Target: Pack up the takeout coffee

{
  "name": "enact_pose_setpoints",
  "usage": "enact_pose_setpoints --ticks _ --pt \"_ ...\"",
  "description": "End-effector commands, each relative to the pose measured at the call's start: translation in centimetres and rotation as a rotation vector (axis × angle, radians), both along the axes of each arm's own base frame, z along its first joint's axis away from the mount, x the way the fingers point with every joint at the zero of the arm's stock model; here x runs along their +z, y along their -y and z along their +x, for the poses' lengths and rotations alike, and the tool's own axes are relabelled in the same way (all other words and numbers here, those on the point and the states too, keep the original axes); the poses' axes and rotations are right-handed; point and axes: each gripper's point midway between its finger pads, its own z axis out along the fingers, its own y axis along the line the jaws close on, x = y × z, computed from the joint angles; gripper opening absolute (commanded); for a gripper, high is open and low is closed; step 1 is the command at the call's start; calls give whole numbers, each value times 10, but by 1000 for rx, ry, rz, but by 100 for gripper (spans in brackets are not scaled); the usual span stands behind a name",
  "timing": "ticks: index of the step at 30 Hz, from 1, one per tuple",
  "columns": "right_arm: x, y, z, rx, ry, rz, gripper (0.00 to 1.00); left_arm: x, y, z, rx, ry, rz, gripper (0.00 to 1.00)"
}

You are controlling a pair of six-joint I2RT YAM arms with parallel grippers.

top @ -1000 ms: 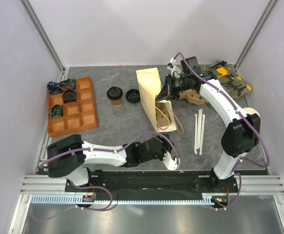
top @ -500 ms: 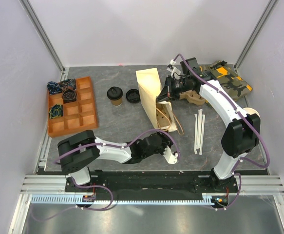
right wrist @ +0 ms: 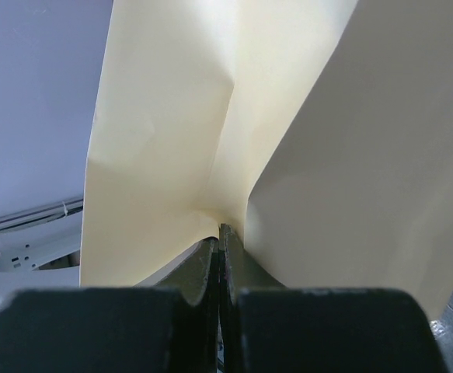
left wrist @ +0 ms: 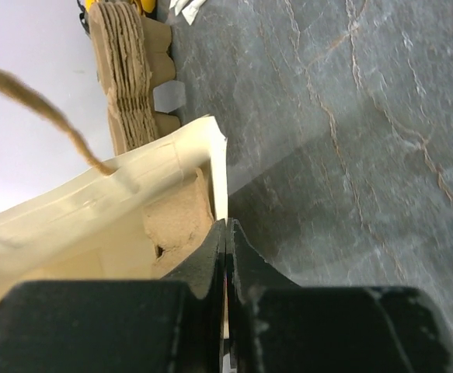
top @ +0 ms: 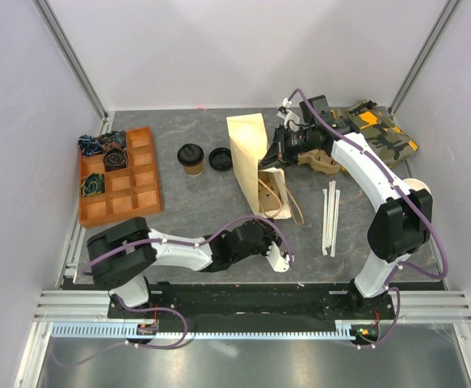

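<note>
**Item: takeout coffee** (top: 191, 159). A small brown cup with a black lid, upright on the grey table (top: 195, 218), left of centre toward the far side. Nothing grips it.

**Adjacent:** a loose black lid (top: 220, 158) lies just beside it on the right. The paper bag (top: 250, 153) is beyond that, lying slanted with its mouth and twine handles toward the near right.

**Right tool** (right wrist: 220, 233): fingers together, clamped on a fold of the bag's far rim.

**Left tool** (left wrist: 226, 233): fingers together, pinching the near corner of the bag's rim. A piece of brown pulp card shows inside the mouth.

**Further out:**
- an orange tray (top: 156, 174) with compartments at the left, dark bundles in a few of them
- stacked pulp carriers (left wrist: 129, 70) to the right of the bag
- a few pale sticks (top: 330, 217) at the right
- a camouflage cloth (top: 376, 129) in the far right corner

**Hazards, judged:**
- Both tools are committed to thin paper, so pulling in opposite directions could tear the rim or slip off it.
- Neither tool is free to fetch the cup, and releasing one side may let the mouth sag shut.
- The cup stands well apart from the mouth. A grip on the lid alone could pop it off and spill.
- A careless reach could knock the loose lid or tip the cup.
</note>
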Motion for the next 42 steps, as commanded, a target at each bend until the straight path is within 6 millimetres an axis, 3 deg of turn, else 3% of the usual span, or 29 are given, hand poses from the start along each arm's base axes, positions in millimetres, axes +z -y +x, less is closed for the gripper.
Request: enact_pose_setpoints --ticks 1,9,11,14,15,16,18,23,27,30,39,42 --pt "15 5 -8 14 57 0 0 36 0 -20 -47 -28 -93 2" --pt "8 13 -16 51 86 -43 0 75 -15 -43 -71 -146 -144 2" --pt "8 14 -17 49 88 -50 0 71 -22 -51 -82 -170 -101 2" --pt "9 13 -16 40 77 -41 0 57 -23 -60 -78 -168 -56 46" --pt "8 12 -16 37 67 -38 0 48 -26 -60 -62 -151 -36 78" --pt "8 12 -16 36 65 -35 0 50 -20 -64 -76 -129 -56 80" --pt "8 11 -16 29 61 -30 0 32 -19 -63 -74 -112 -22 82" --pt "12 10 -17 15 59 -24 0 21 4 -52 -76 -27 -54 79" --pt "13 10 -17 2 60 -26 0 16 13 -43 -62 41 -77 68" --pt "11 12 -18 -3 54 -30 0 17 14 -38 -50 59 -110 63" --pt "7 10 -20 -3 30 -29 0 9 7 -23 -37 155 -99 66" --pt "7 10 -19 -9 24 -28 0 10 12 -20 -42 179 -114 63"
